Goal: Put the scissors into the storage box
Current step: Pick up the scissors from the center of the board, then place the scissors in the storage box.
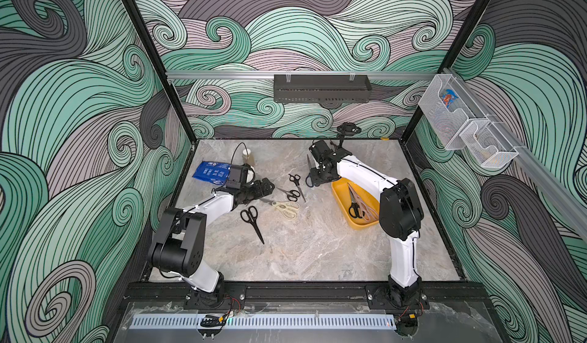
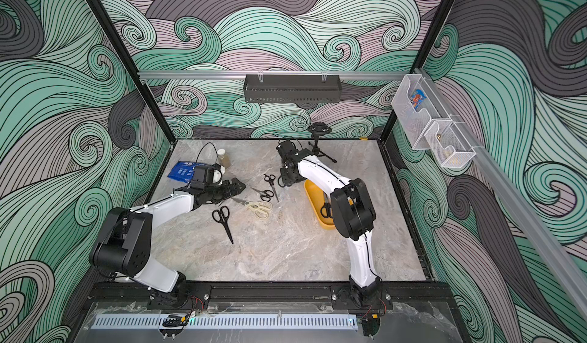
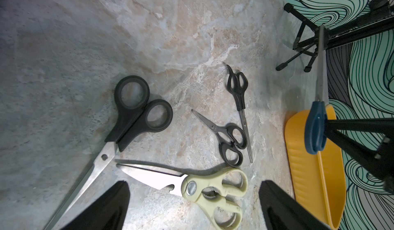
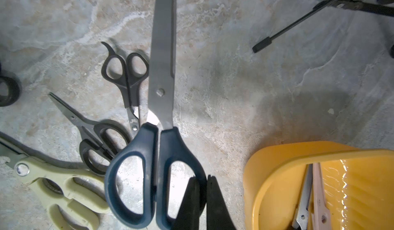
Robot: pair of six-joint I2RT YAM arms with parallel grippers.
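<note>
Right wrist view shows the right end effector (image 4: 205, 181) clenched on one handle loop of the blue-handled steel scissors (image 4: 163, 73), whose blades are shut. In both top views this pair hangs in the air with its tip up, just beside the far left end of the yellow plastic storage box (image 1: 340, 197), and it is not inside the box. The box stands on the right part of the grey marble-pattern worktop (image 1: 317, 255), partly under the right arm. Two pairs lie in it already: black-handled scissors (image 1: 354, 210) and a pale pink pair (image 1: 367, 212). The left end effector (image 1: 268, 188) is released, its fingers wide apart, near the blade tip of the cream kitchen scissors (image 1: 287, 207). Around them on the worktop lie a large black-handled pair (image 1: 251, 219), a small black-handled pair (image 1: 291, 194) and, just beyond it, a slim black-handled pair with a finger hook (image 1: 297, 182).
</note>
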